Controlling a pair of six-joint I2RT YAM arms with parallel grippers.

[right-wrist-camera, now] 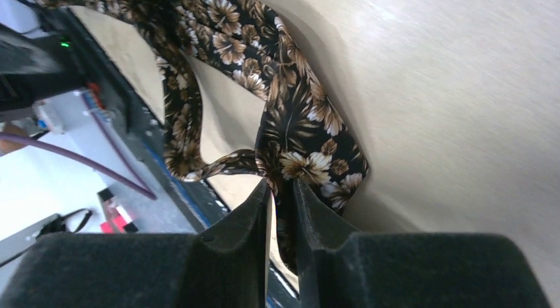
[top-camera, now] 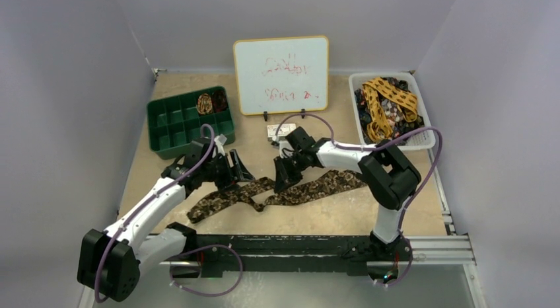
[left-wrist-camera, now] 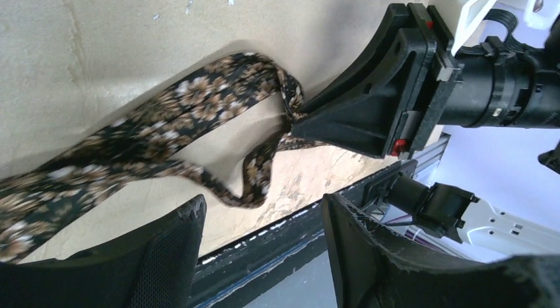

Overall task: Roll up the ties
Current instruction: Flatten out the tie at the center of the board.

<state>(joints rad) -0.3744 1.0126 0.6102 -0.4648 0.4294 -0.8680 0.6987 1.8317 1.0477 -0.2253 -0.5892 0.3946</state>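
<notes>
Brown floral tie (top-camera: 297, 189) lies on the desk (top-camera: 317, 219), long axis roughly 8 to 2 o'clock in the top view, with a bunched, looped kink about mid-length. Right fingers (right-wrist-camera: 280, 192) are nearly closed and pinch a fold of the tie at that kink; the wrist view shows fabric between the tips. Left fingers (top-camera: 239, 170) are spread wide and hold nothing. They sit just at 9 o'clock of the right ones, over the 8 o'clock half, and the tie runs off below them toward 8. Neither tie end is at the fingers: the left arm is nearer the 8 o'clock end, the right arm nearer the 2 o'clock end. Judgement: rolling probably has to start from an end, along the long axis, so the mid-length pinch looks like straightening or repositioning, not rolling yet. Two coils sit in the green tray (top-camera: 158, 133) at 11 o'clock. More ties are piled in the basket (top-camera: 396, 75) at 2 o'clock, well apart.
</notes>
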